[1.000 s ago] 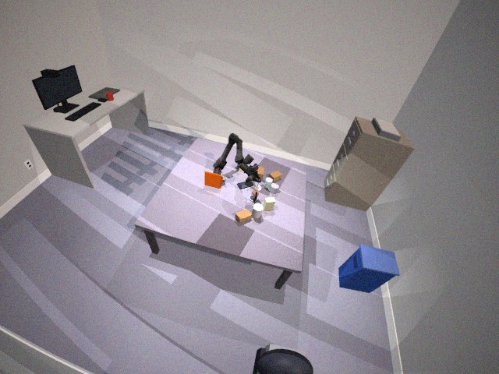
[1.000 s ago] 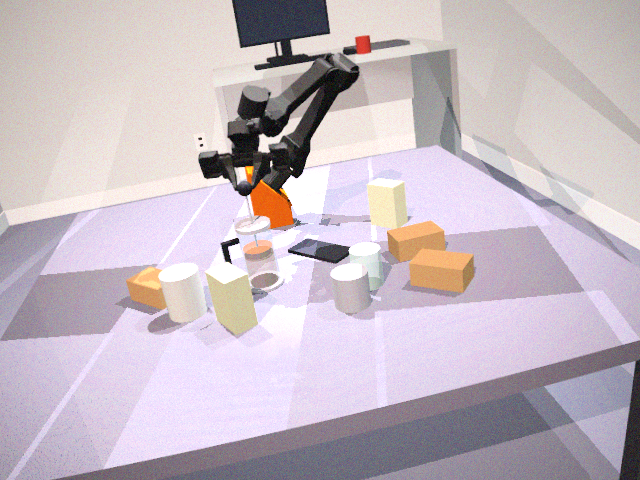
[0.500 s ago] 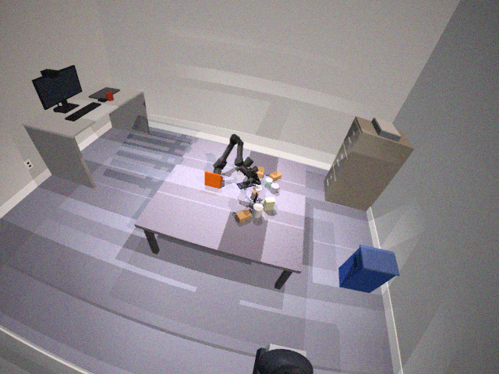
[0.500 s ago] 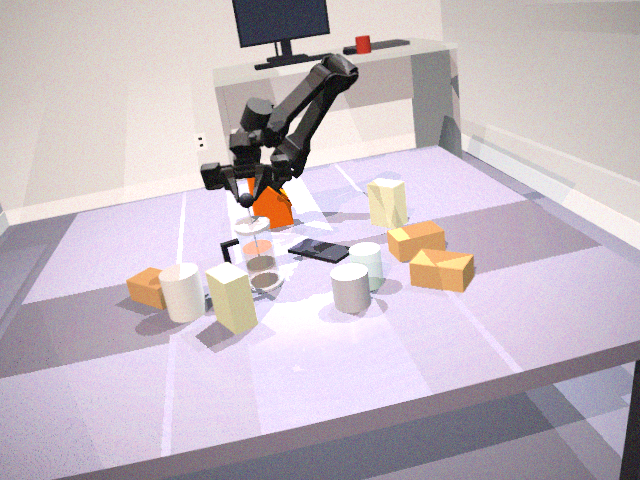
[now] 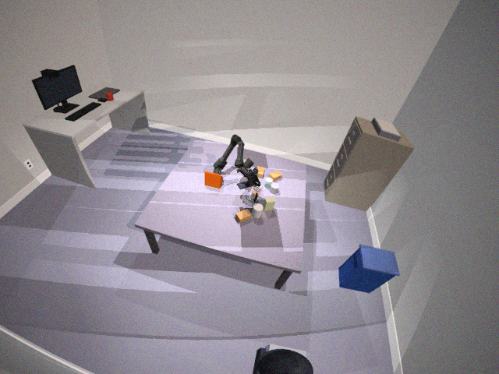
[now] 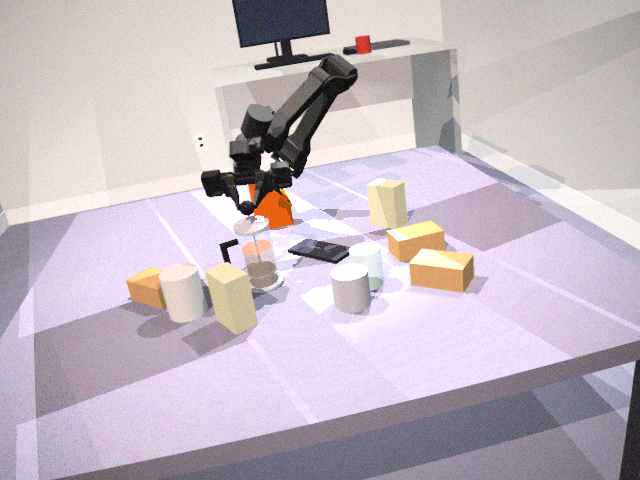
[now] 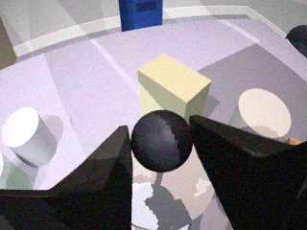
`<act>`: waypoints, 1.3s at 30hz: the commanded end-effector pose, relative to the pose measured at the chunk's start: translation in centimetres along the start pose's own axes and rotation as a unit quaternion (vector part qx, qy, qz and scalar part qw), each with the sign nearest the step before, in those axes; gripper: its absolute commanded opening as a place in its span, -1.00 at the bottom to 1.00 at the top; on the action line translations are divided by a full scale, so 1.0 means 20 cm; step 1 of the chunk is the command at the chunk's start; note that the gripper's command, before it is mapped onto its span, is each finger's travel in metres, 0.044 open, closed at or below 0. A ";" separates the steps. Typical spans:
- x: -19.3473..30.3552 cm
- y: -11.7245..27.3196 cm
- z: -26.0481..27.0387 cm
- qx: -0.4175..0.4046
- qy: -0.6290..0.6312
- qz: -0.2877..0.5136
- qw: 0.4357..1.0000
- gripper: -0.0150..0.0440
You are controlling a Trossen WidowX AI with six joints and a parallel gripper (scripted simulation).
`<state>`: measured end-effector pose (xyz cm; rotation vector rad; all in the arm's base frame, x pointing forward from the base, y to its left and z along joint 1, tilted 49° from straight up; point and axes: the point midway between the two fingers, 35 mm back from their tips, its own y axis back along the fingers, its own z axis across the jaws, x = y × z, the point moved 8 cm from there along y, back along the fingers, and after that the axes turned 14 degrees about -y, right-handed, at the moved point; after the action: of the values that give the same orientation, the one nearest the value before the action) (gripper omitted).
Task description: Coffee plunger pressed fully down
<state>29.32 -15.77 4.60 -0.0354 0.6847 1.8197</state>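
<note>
The clear glass coffee press (image 6: 261,266) with a black angular handle stands upright on the pale lilac table top (image 6: 439,330), and everything else is placed from it. Its round black plunger knob (image 7: 161,141) sits just above the flat clear lid (image 6: 251,225), with only a short length of thin rod showing between them; inside the glass an orange-tinted disc lies over a brown layer. The black parallel-jaw gripper (image 6: 246,205) comes down from above and pinches that knob, one dark finger (image 7: 109,172) pressed against each side of it. The black jointed arm (image 6: 310,103) rises behind the press toward the desk.

Just beside the press, on its near side, stands a pale yellow rectangular block (image 6: 231,297), then a cream cylinder (image 6: 180,291) and a small orange block (image 6: 144,286). Behind the press leans a bright orange wedge (image 6: 273,206). To the press's other side lie a flat black slab (image 6: 317,250), a grey cylinder (image 6: 350,287) and a pale green-tinted cylinder (image 6: 368,263), and beyond them two orange blocks (image 6: 416,240) and a second upright pale yellow block (image 6: 386,202)
</note>
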 end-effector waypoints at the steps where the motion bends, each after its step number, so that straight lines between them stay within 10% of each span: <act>1: 0.03 -0.02 -0.01 0.002 -0.008 0.015 1.000 -0.06; 39: 0.00 -0.02 -0.01 0.000 -0.004 0.008 1.000 -0.06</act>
<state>29.65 -15.72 4.23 -0.0228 0.6808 1.8340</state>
